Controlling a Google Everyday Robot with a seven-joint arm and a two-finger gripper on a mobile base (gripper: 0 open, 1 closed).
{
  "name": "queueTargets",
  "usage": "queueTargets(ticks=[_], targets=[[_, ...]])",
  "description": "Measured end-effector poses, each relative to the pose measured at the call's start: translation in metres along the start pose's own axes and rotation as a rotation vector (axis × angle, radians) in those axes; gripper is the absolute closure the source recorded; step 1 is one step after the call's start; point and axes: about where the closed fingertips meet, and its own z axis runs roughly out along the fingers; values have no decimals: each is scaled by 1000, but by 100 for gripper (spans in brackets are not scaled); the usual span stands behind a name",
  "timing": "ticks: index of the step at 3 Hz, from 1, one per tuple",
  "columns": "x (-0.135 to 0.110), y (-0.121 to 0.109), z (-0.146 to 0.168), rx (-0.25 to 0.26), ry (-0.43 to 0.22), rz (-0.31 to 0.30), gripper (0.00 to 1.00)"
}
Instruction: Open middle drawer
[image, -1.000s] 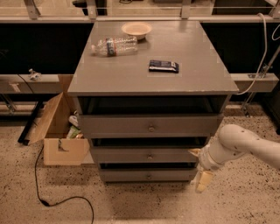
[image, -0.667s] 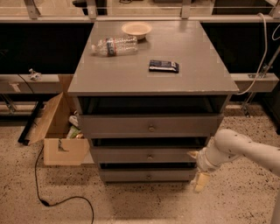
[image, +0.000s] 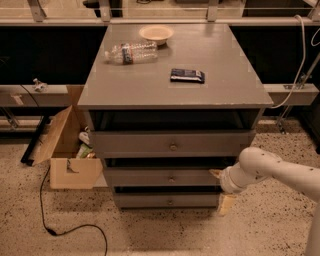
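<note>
Approach step. Gripper (image: 221, 189) low at right end of middle drawer (image: 145, 178), jaws spread wide, holding nothing. Knob (image: 171, 178) at front centre, untouched, well left of jaws. Next, probably: shift left, close on knob, pull straight out.

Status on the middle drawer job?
Tool open, at right end of middle drawer, off the knob. Drawer not pulled out. Cardboard box left of cabinet, not in its path.

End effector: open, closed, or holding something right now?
End effector: open, holding nothing, at the right end of the middle drawer.
</note>
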Motion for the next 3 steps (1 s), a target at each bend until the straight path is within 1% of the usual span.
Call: queueTargets(ticks=[1, 2, 3], targets=[[-4, -14, 0, 47, 15, -54, 0], [-10, -23, -2, 83, 16, -91, 0], [-12, -34, 8, 93, 36, -105, 0]])
